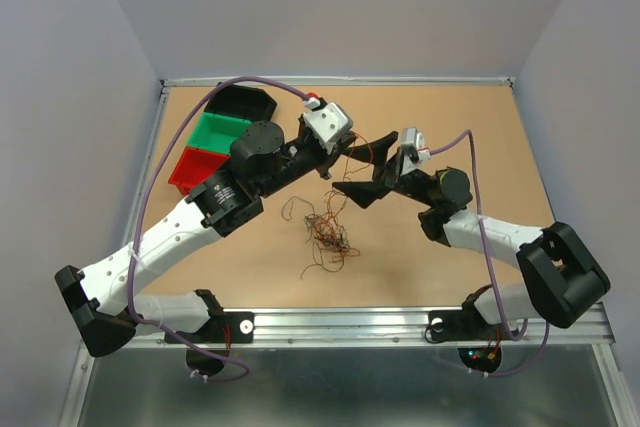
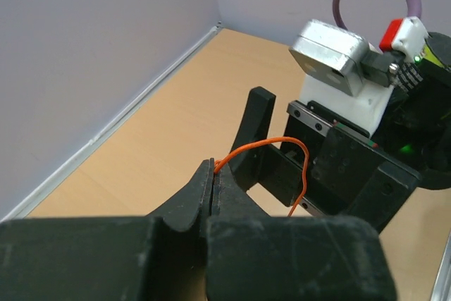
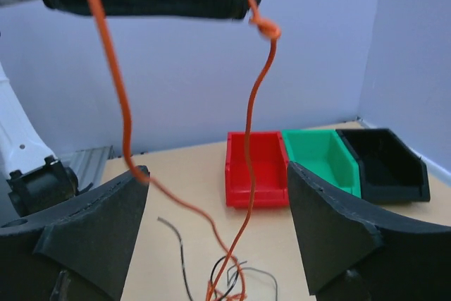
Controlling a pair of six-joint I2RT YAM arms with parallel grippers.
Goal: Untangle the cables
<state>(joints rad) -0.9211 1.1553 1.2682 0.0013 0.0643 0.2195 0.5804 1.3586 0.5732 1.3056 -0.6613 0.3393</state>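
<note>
Cables (image 1: 326, 232) lie as one loose tangle of orange, brown and black strands at table centre, at 6 o'clock from both grippers. We count one heap, its strands too fine to number. Three bins stand in a row at 10 o'clock: one red bin (image 1: 198, 169), one green bin (image 1: 222, 133), one black bin (image 1: 246, 104). We see only bare floor in the red and green. The black interior is probably likewise, though too dark to confirm. The left gripper (image 2: 213, 175) is pressed together on one orange strand (image 2: 264, 146), which trails down to the heap. The right gripper (image 3: 217, 174) stands spread, orange wire passing between its jaws ungripped.
</note>
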